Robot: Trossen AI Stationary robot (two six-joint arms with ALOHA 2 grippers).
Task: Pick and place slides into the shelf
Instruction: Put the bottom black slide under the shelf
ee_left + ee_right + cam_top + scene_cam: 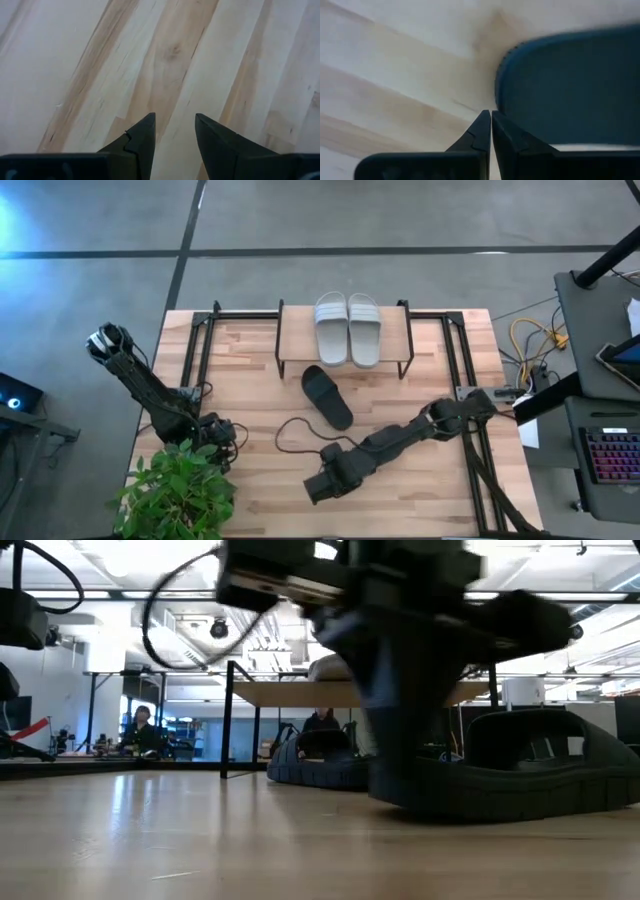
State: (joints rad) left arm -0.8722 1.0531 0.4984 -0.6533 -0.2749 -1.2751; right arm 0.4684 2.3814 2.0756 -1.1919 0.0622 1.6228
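Two light grey slides (347, 328) lie side by side on the shelf's wooden top (295, 330) at the table's far middle. One black slide (328, 396) rests sole down on the table in front of the shelf. The second black slide (540, 775) rests on the table near the front edge; in the high view my right arm hides it. My right gripper (491, 122) is shut, pointing down, right beside this slide's rim (502, 85). My left gripper (175, 125) is open and empty over bare wood at the table's front left (215, 435). My right gripper's shut fingers (505, 135) stand at the table top against the outer edge of the near black slide's sole. I cannot tell whether they touch it. The slide lies flat on the table.
A potted green plant (175, 490) stands at the table's front left corner beside my left arm. A thin dark cable (295, 435) loops over the table's middle. Black metal frame rails (200, 350) run along the table's left and right sides.
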